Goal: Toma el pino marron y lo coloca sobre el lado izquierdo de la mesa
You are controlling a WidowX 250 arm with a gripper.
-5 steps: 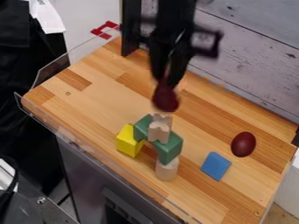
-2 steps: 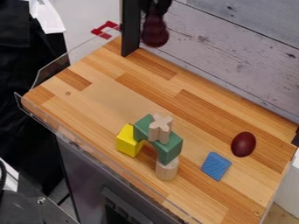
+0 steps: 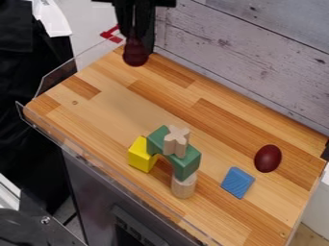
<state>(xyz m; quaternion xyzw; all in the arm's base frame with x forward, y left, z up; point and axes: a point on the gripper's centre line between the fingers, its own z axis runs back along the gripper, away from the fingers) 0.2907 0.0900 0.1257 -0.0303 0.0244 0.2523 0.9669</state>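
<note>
Maroon, rounded wooden pin (image 3: 135, 54) was clasped by narrow top between fingers of black gripper (image 3: 133, 33), wide end down, near far left corner of wooden counter (image 3: 96, 108). Green arch block (image 3: 187, 166) had one end on pale wooden cylinder (image 3: 183, 188), other end at yellow block (image 3: 139, 156); pale cross-shaped wooden block (image 3: 175, 143) stood on arch. Blue block (image 3: 237, 182) lay right of them, near dark red egg-shaped object (image 3: 267, 158).

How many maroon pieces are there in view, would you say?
2: the pin held in the hand at upper left, and the egg on the right of the table.
</note>
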